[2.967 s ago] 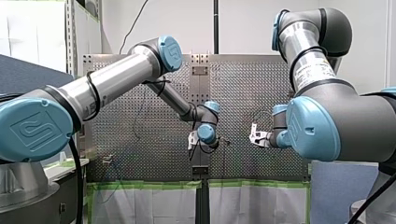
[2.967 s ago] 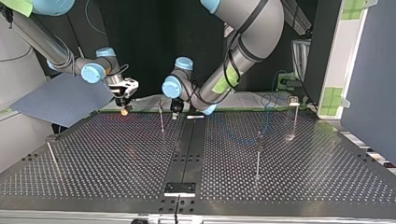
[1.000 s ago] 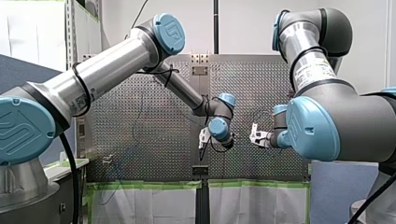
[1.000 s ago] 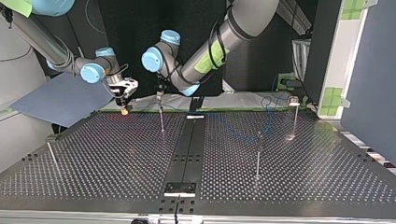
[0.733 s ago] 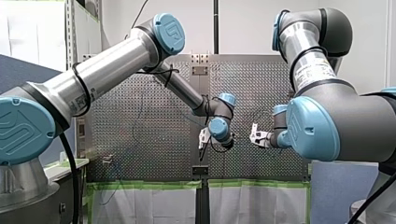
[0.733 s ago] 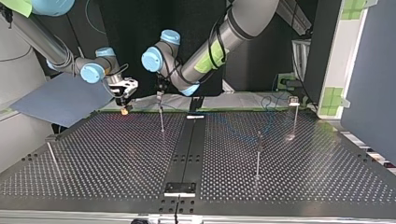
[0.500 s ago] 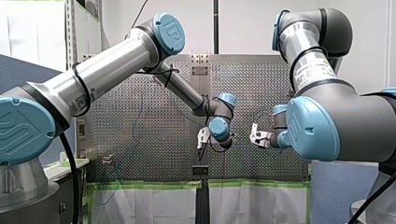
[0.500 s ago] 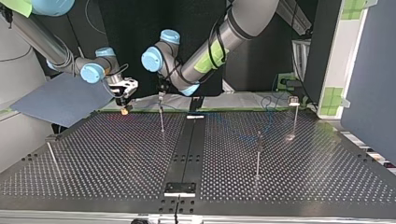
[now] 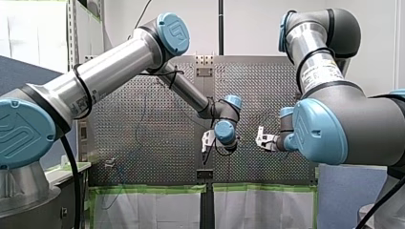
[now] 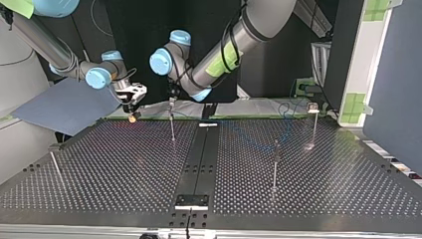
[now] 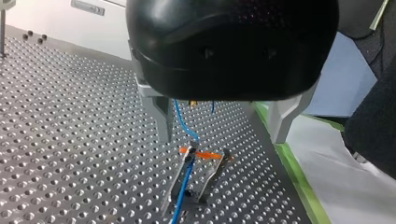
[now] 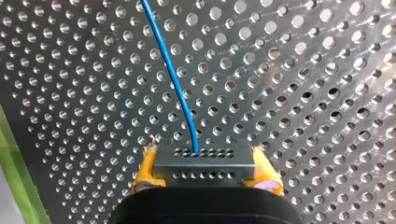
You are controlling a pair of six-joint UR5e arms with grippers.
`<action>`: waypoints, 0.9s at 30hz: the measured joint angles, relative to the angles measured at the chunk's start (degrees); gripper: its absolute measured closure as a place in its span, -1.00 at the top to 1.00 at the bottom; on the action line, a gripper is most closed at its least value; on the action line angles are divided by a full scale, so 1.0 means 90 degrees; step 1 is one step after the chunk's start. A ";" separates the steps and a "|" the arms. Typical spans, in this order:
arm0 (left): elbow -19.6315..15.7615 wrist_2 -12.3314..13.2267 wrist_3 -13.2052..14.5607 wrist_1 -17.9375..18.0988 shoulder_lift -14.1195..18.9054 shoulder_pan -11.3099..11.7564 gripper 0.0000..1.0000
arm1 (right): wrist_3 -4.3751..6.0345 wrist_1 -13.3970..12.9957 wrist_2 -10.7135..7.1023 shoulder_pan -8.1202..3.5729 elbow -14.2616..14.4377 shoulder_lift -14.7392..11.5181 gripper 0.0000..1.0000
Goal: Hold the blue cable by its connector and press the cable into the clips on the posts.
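Note:
In the right wrist view my right gripper [image 12: 205,181] is shut, yellow pads [image 12: 144,173] on either side of a dark grey connector [image 12: 204,161]. The blue cable [image 12: 175,84] leaves the connector and runs ahead over the perforated plate. In the left wrist view my left gripper [image 11: 222,140] stands open, its metal fingers [image 11: 159,116] wide apart just above a forked clip [image 11: 215,170] with an orange band. The cable [image 11: 186,179] lies along one prong of that clip. In the top view my left gripper [image 10: 171,98] hangs over a thin post [image 10: 172,125]; my right gripper [image 10: 131,112] is beside it.
Three more thin posts stand on the plate in the top view: one [image 10: 274,164] right of the middle, one [image 10: 313,122] at the far right, one [image 10: 53,165] at the left edge. A green-taped border [image 11: 292,168] runs beside the clip.
Since three seconds ago my left arm has swung from the plate's middle to over the post beside my right gripper. Over the last second it has barely shifted. The right arm is still.

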 joint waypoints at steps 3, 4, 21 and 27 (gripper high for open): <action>-0.0100 -0.0119 0.0000 0.0046 0.0049 -0.0045 1.00 | 0.0000 0.0000 -0.0004 -0.0002 0.0000 -0.0001 -1.00; -0.0141 -0.0130 -0.0001 0.0079 0.0082 -0.0055 1.00 | 0.0001 0.0001 -0.0005 -0.0002 0.0000 -0.0001 -1.00; -0.1108 -0.0130 0.0143 0.1025 0.1028 0.0018 1.00 | 0.0004 0.0001 0.0003 -0.0080 0.0000 -0.0001 -1.00; -0.1450 -0.0139 -0.0061 0.1279 0.1371 0.0111 1.00 | 0.0023 0.0000 0.0027 -0.0128 0.0000 -0.0003 -1.00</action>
